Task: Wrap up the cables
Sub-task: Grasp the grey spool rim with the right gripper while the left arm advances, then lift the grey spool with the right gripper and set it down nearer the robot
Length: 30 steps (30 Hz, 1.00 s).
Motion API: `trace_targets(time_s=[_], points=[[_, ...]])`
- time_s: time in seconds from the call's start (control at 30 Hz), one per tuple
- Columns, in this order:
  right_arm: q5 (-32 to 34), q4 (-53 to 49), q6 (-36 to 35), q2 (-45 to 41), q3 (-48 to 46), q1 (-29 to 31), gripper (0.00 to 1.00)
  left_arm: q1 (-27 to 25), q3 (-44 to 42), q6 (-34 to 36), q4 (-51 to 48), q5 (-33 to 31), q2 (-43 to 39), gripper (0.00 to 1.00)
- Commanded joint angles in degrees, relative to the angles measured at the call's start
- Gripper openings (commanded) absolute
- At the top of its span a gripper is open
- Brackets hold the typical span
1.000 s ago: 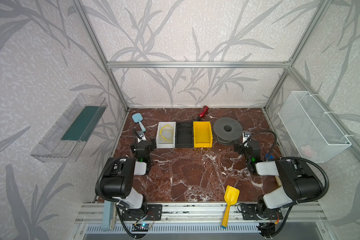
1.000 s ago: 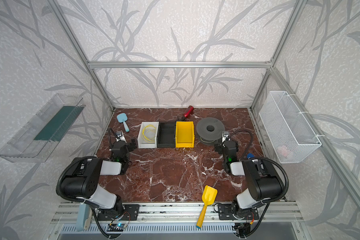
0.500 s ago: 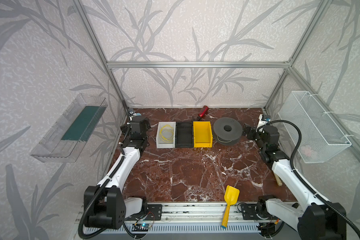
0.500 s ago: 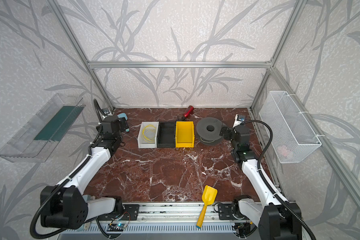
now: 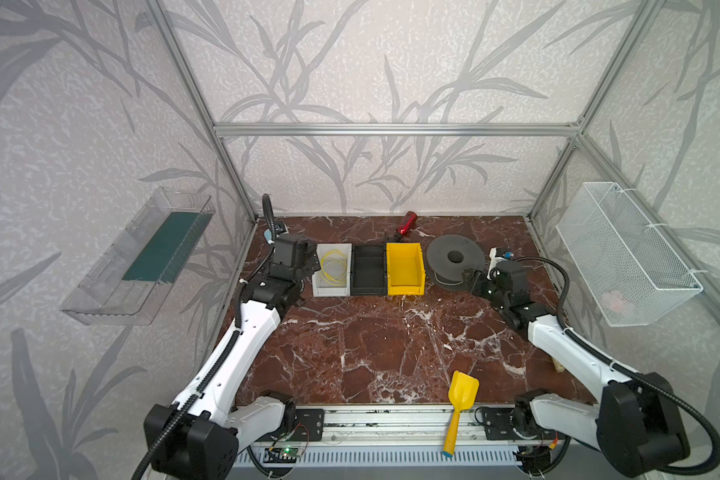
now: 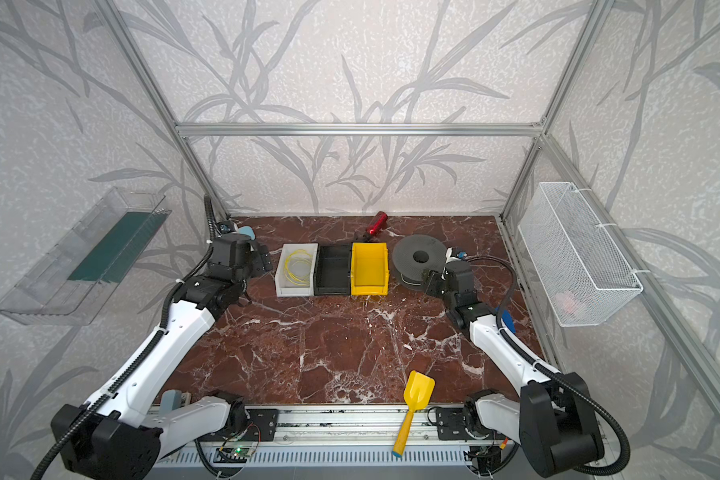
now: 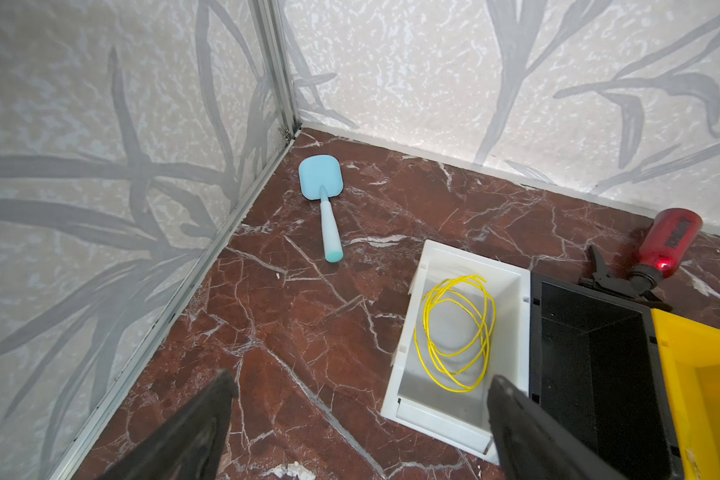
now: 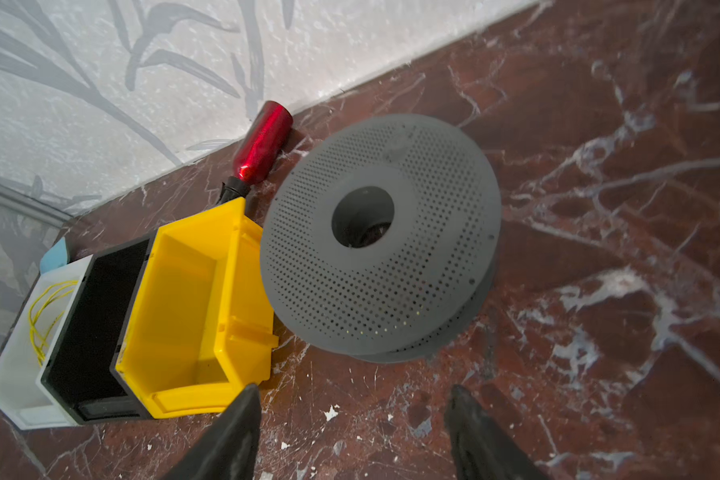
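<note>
Jaws open, empty: left gripper (image 7: 360,377) by the centre-left white bin (image 5: 329,291) holding the cables (image 5: 334,270), right gripper (image 8: 352,388) facing the grey spool (image 5: 441,253), presumably for winding.

Polished marble tabletop (image 5: 371,345); matt perforated spool (image 8: 350,291)

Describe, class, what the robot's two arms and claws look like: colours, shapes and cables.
Both arms are alike: the left arm and right arm have smooth white link shells joined by bulky black joint housings. A black corrugated hose loops along each. The left claw and right claw each have two flat, tapering black fingers. No markings are readable.
</note>
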Motion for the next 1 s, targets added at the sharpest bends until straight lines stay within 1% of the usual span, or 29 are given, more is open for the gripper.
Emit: trace_targets(time_s=[0.0,0.07,0.1,0.17,0.23,0.4,0.53,0.6,0.7,0.83,0.97], points=[[-0.21,8.69,10.13,2.63,-2.49,-1.77,0.72,0.03,2.29,-1.44,-0.50,3.76,1.64,0.96],[-2.65,12.94,12.68,5.41,-3.71,-4.25,0.84,0.09,3.03,-0.96,-0.34,5.83,2.93,0.95],[-4.00,15.22,13.57,6.75,-4.37,-5.45,0.88,0.07,3.06,-0.92,-0.10,6.54,3.29,0.95],[-6.87,20.15,15.57,9.23,-5.48,-7.98,0.92,0.07,2.79,-0.67,0.58,8.12,3.89,0.95],[-7.69,22.63,15.97,10.80,-5.68,-8.90,0.93,0.07,2.76,-0.44,0.83,9.09,4.53,0.95],[-7.90,22.24,15.68,15.54,-3.04,-9.42,0.94,0.07,4.77,-0.06,-0.23,10.26,6.64,0.95],[-8.75,27.07,16.47,21.54,-1.24,-10.64,0.93,0.09,5.82,-0.06,0.21,11.66,7.50,0.94],[-8.74,27.28,15.67,24.24,0.39,-10.93,0.92,0.02,6.27,-0.23,0.13,12.16,7.94,0.94],[-10.29,29.60,14.75,27.99,2.04,-11.30,0.87,-0.01,7.20,-0.32,-0.61,12.17,8.34,0.94],[-11.93,38.15,16.19,33.52,2.31,-11.57,0.74,-0.02,8.25,-0.23,-1.82,11.68,8.42,0.94],[-12.78,38.87,16.99,36.95,4.26,-11.57,0.62,-0.02,9.00,-0.40,-2.81,11.01,8.39,0.94]])
